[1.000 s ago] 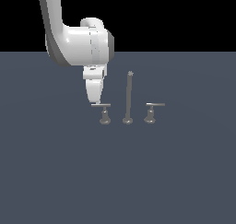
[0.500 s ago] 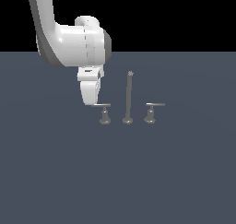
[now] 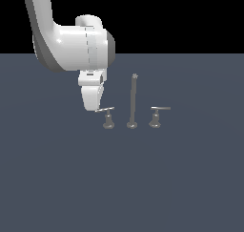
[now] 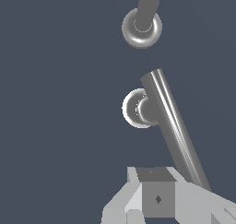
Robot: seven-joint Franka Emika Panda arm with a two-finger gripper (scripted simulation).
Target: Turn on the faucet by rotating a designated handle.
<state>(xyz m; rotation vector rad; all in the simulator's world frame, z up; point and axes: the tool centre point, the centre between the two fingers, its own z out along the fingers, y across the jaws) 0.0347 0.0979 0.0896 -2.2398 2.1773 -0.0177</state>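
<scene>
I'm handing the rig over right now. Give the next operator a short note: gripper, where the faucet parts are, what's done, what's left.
Gripper: empty; open or shut can't be told. It hangs at the free end of the designated handle's bar; contact unclear.
Faucet: designated handle on the exterior view's left, spout rod in the middle, twin handle on the right.
Done: approach.
Left: push the bar round to turn the faucet on.

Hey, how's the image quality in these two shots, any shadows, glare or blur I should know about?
Exterior view: flat, even render, no cast shadows under the faucet, black band above the floor, everything sharp. Wrist view: sharp too, bright specular streaks run along the designated handle bar; the gripper is cropped by the frame edge.
</scene>
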